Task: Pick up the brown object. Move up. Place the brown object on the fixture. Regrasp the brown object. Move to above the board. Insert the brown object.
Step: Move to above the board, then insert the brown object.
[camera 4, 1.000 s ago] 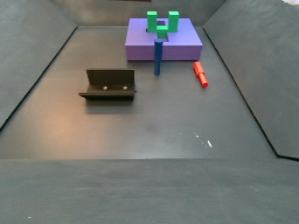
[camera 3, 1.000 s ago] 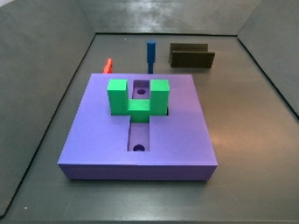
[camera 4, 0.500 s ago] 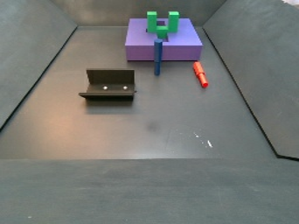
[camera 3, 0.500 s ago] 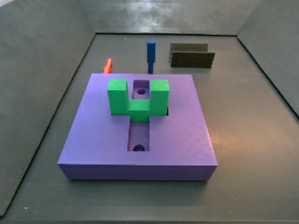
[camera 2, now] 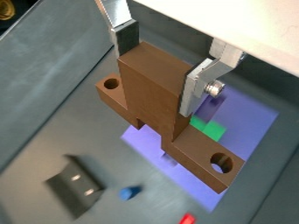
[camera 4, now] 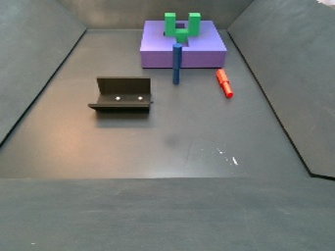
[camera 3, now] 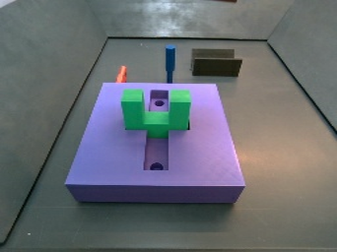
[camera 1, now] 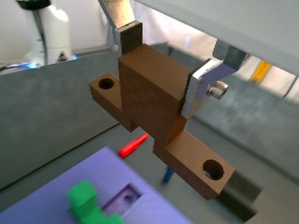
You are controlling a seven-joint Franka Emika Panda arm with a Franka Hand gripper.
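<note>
The board (camera 3: 156, 148) is the biggest thing here, a purple slab with a long groove down its middle and a green block (camera 3: 156, 108) straddling the middle of that groove, leaving both ends free for an insert. The fixture (camera 4: 121, 95) stands well apart on the floor, its recess bare. High above, out of both side views, the gripper (camera 2: 163, 59) clamps the brown bar (camera 2: 163, 109) across its raised middle, fingers (camera 2: 201, 86) pressed on opposite faces so both holed ends hang free. In both wrist views the board lies below it. A blue peg (camera 3: 170, 61) stands just beyond the board; a red peg (camera 4: 224, 82) lies beside it.
</note>
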